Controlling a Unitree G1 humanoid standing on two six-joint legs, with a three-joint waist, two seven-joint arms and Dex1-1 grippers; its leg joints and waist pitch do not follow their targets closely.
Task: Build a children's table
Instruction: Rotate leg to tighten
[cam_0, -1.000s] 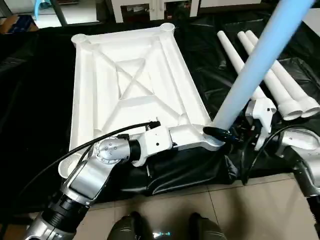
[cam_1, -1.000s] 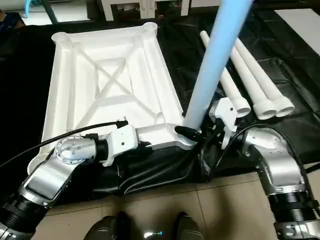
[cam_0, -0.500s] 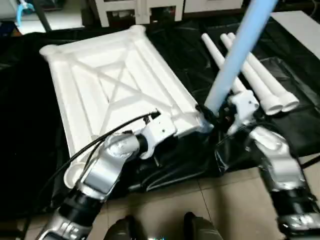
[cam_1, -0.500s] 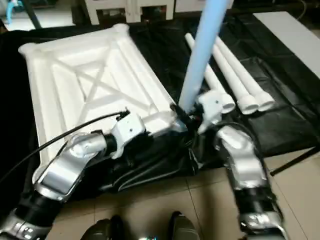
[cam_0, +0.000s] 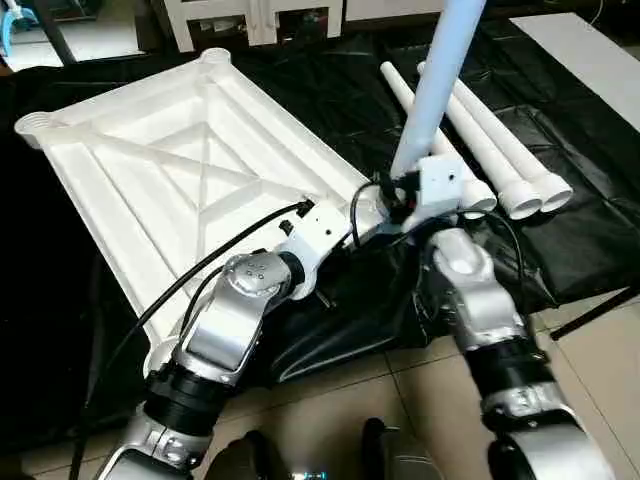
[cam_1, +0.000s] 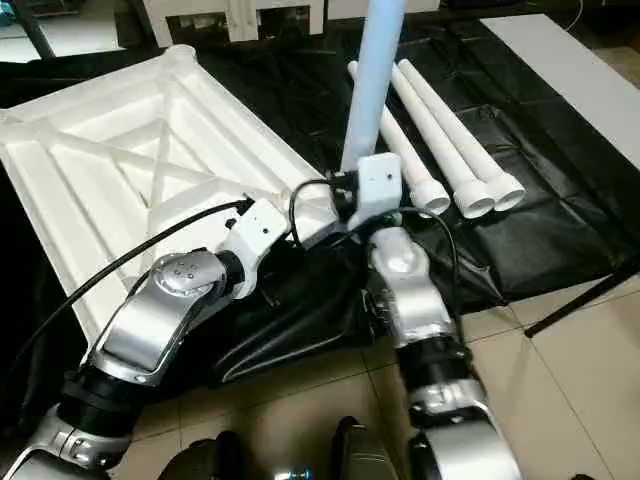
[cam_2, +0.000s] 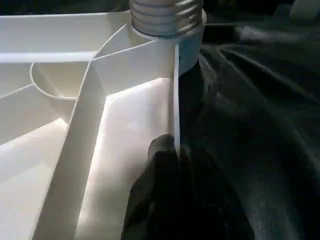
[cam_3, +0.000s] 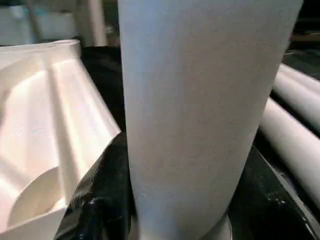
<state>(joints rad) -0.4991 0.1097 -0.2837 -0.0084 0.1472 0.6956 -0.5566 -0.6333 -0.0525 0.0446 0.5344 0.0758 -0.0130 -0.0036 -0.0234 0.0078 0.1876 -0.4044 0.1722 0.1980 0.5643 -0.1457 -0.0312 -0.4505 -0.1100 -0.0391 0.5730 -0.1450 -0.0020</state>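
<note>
Tabletop: large white plastic rectangular top, X-ribbed underside up, across upper left and centre of the head views, sockets exposed for the legs.
Upright leg: long tapered white tube standing in the near corner socket at frame centre, threaded end at the socket mouth (seen in the left wrist view), probably being screwed home.
Right gripper: black fingers closed around the upright leg low down, likely to turn or steady it.
Left gripper: nearly closed, pinching the thin white rim wall beside that socket, seemingly to brace the top.
Spare legs: three white tubes lying side by side, upper right, near at hand.
Surface: black plastic sheeting over a table on beige floor tiles.
Room: white furniture bases along the top edge.
</note>
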